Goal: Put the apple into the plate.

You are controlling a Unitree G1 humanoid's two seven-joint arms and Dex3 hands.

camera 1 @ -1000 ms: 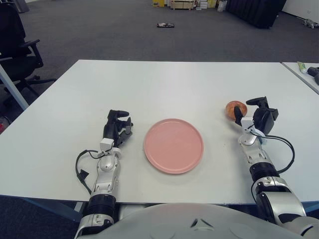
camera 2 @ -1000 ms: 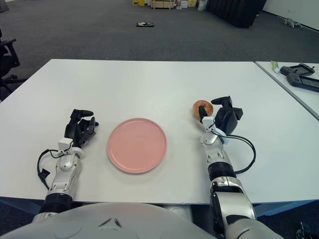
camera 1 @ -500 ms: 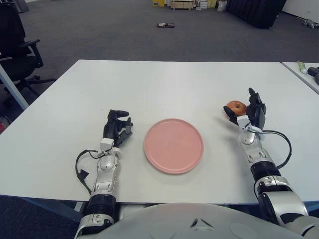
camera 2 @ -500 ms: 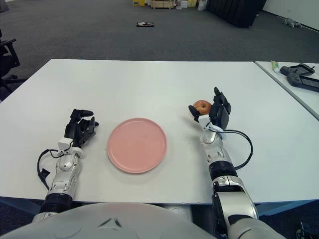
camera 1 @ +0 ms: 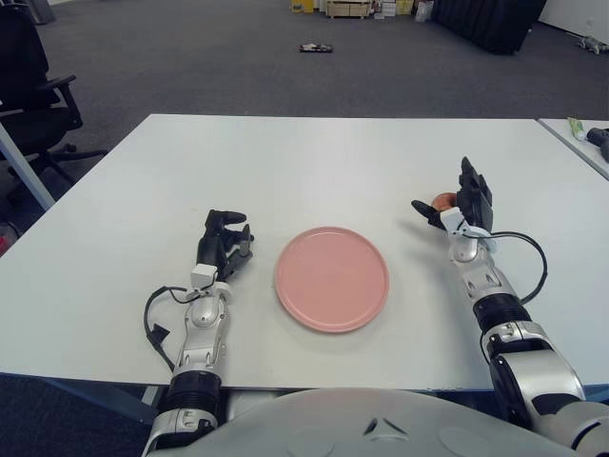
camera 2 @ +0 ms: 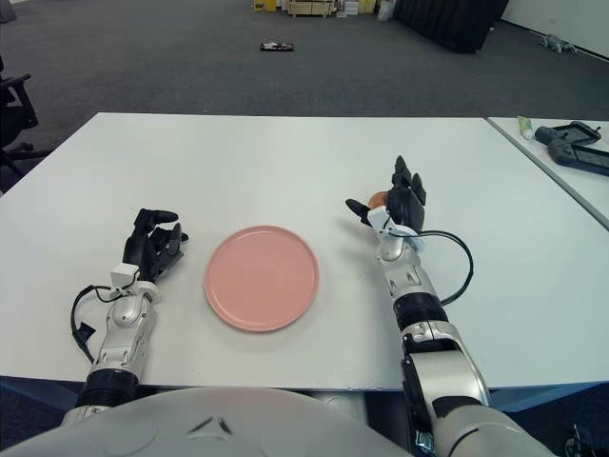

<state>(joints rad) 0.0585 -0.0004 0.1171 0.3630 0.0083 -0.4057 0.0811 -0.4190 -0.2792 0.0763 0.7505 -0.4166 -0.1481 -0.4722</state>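
the white tabletop (camera 1: 314, 162) stretches out in front of me, and the pink plate (camera 1: 332, 278) lies flat on it near my edge, between my two arms, with nothing on it

my left hand (camera 1: 223, 243) shows just left of the plate, fingers curled in, holding nothing

my right hand (camera 2: 398, 203) is right of the plate and a little farther back, well apart from the rim, raised with the back of the palm toward me and the fingers pointing up and away. its fingers are spread open, not holding the apple (camera 2: 378, 199), the thumb reaching out to the left beside it

the apple is mostly hidden behind my palm; only a small reddish-orange patch peeks out at the left side of the hand, above the thumb. it looks round from what i can see, so i can't pick out a long axis, and i can't tell which way its stem end faces or whether it touches the tabletop
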